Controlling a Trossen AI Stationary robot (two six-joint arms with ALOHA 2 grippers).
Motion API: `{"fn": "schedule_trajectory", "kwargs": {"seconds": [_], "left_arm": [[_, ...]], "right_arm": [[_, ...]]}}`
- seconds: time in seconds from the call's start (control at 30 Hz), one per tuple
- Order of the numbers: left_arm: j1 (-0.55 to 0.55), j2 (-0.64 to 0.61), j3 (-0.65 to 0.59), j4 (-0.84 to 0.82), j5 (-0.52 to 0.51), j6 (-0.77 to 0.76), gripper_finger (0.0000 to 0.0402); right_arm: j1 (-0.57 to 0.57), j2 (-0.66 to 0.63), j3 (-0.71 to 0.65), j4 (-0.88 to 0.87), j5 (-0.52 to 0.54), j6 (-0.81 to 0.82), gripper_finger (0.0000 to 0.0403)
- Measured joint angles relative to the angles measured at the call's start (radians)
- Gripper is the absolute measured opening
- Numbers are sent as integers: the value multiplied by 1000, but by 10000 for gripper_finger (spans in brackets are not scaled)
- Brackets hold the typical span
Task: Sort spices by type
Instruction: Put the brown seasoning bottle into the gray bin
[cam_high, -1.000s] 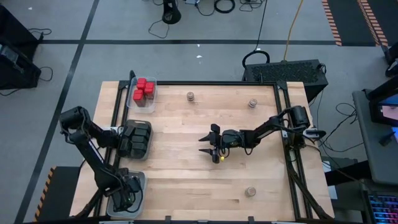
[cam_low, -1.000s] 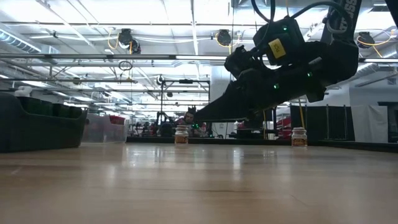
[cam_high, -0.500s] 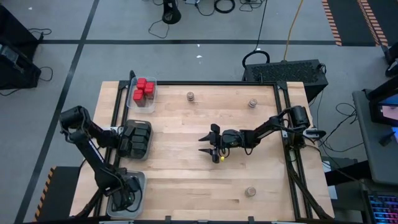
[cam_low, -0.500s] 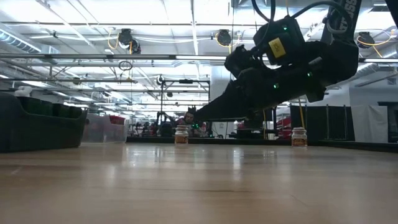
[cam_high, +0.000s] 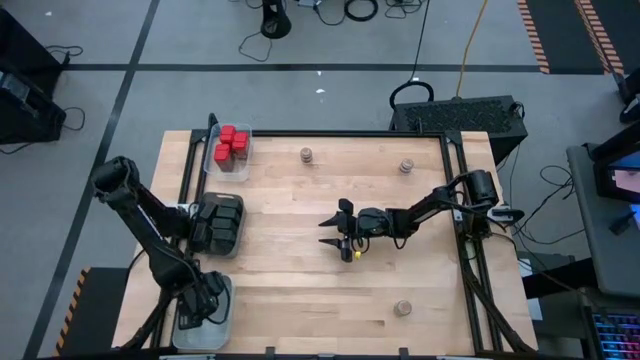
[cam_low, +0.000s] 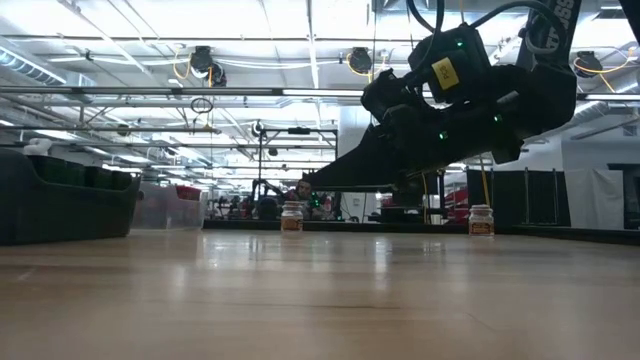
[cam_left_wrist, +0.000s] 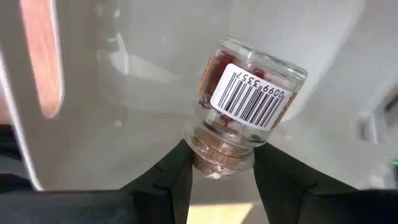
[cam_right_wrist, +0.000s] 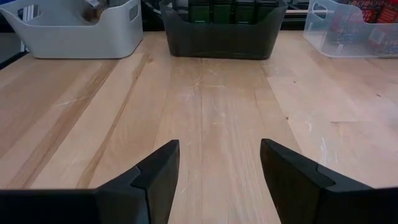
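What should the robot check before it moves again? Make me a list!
1. Left claw around the jar by its lid: ok.
2. Jar over the pale tray: ok.
3. Grip firm enough to carry it: cannot tell.
4. Right claw open, holding nothing: ok.
5. Three jars on the table not yet sorted: not ok.
6. Red tins together in the clear tray: ok.

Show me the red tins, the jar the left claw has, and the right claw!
Red tins (cam_high: 232, 142), high view, tops.
Jar (cam_left_wrist: 252, 96), left wrist view, barcode label.
Right claw (cam_high: 331, 233), high view, between fingertips.
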Motion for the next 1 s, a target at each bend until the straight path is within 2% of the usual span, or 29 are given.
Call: {"fn": "schedule_trajectory", "kwargs": {"seconds": [0.13, 0.27, 0.37, 0.47, 0.57, 0.63, 0.77, 0.87, 1.0], "left_arm": [[43, -36, 47, -14, -56, 59, 149], [89, -67, 111, -14, -221, 154, 149], [126, -92, 153, -9, -389, 237, 149], [185, -112, 184, -10, -514, 263, 149], [250, -117, 194, -7, -524, 264, 149], [286, -117, 194, 12, -487, 266, 149], [332, -117, 194, 63, -443, 297, 149], [349, -117, 195, 104, -432, 327, 149], [364, -117, 195, 127, -428, 354, 149]], "right_arm": [[1, 0, 0, 54, -2, 47, 205], [14, 0, 4, 208, -138, 85, 205], [54, 0, 50, 250, -223, -11, 205], [111, 0, 131, 232, -233, -197, 205], [157, 0, 241, 129, -222, -348, 205], [177, 0, 332, 18, -143, -392, 205], [199, -2, 546, -394, 24, -475, 210], [204, 11, 669, -614, 33, -527, 220], [206, 15, 735, -695, 29, -527, 229]]}}
